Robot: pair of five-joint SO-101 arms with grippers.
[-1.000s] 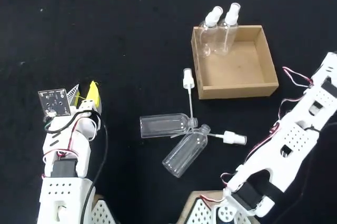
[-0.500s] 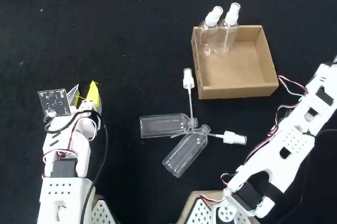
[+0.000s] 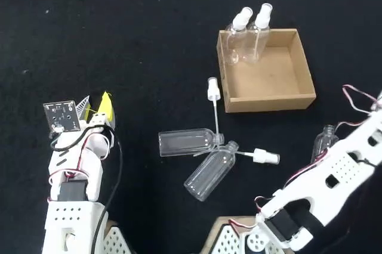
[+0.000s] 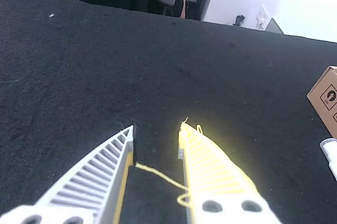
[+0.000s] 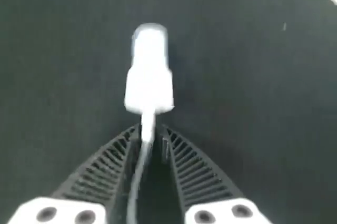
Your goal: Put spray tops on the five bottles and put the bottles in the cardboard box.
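Note:
The cardboard box (image 3: 303,69) holds two clear bottles with spray tops (image 3: 248,33), leaning in its far left corner. Two topless bottles (image 3: 188,142) (image 3: 210,173) lie on the black cloth, their necks close together. Two loose spray tops (image 3: 213,90) (image 3: 265,157) lie beside them, tubes pointing at the necks. Another topless bottle (image 3: 324,141) stands by the right arm (image 3: 334,173). My right gripper (image 5: 151,129) is shut on the tube of a white spray top (image 5: 149,77). My left gripper (image 3: 94,102) (image 4: 156,129) hovers open over bare cloth at the left.
The box's corner (image 4: 326,98) and a spray top's end (image 4: 329,148) show far off in the left wrist view. The arms' white bases (image 3: 71,224) stand at the near edge. Bare black cloth spreads over the far left of the table.
The right arm has swung toward the table's right edge, uncovering the upright topless bottle beside it. The left arm has kept still.

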